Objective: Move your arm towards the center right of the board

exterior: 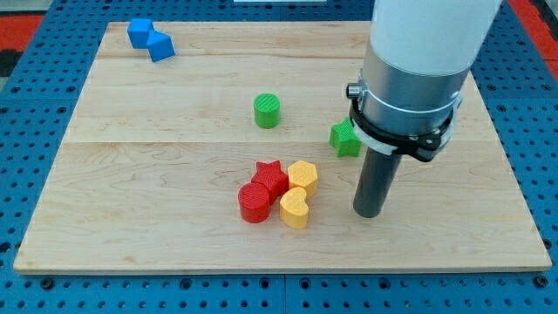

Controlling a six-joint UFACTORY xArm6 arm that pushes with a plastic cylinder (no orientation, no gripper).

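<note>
My tip [369, 213] rests on the wooden board [157, 201] right of the middle, toward the view's bottom. The rod hangs from a grey and white arm body at the view's upper right. A green star block [343, 138] lies just up and left of the rod, partly behind the arm. A yellow hexagon block [302, 175] and a yellow heart block [295, 208] lie to the tip's left, apart from it. A red star block [270, 177] and a red cylinder [255, 202] sit against them further left.
A green cylinder [268, 111] stands near the board's middle, toward the top. Two blue blocks [150, 39] sit together at the top left corner. A blue pegboard surface [26, 105] surrounds the board.
</note>
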